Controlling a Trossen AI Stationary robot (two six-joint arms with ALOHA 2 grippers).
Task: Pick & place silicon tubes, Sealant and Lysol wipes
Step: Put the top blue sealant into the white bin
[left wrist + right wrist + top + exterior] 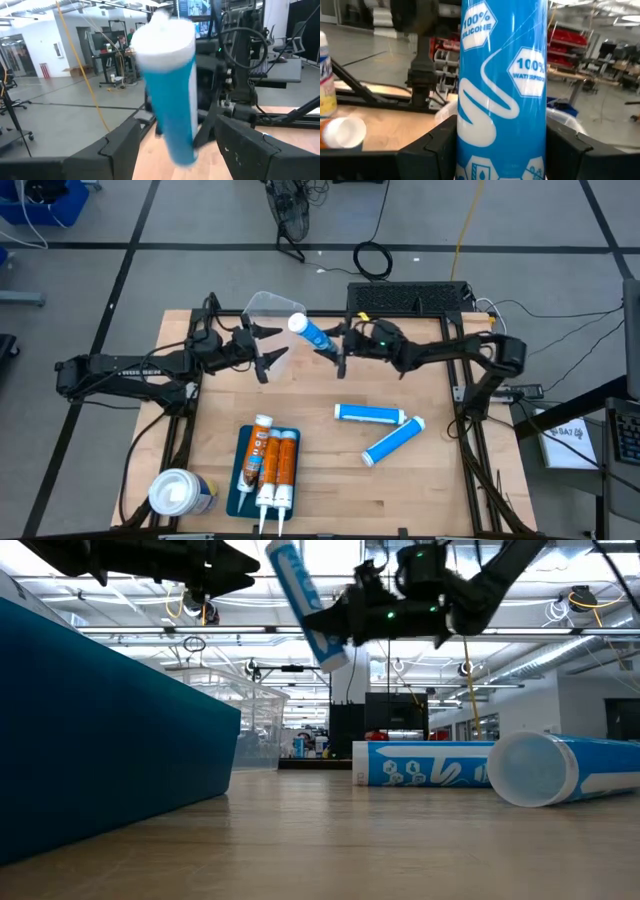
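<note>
Right gripper (338,345) raised above table's far edge, fingers pinching blue silicone tube with white cap (311,333), tube tilted, cap end toward left arm. Left gripper (272,346) just beside cap end, fingers spread, not touching tube. Clear plastic bin (272,305) behind both. Two more blue tubes (371,414) lying on wooden table (320,480) at right. Orange sealant cartridges (272,463) on dark tray near front. Lysol wipes canister, white lid (178,492), upright at front-left corner
</note>
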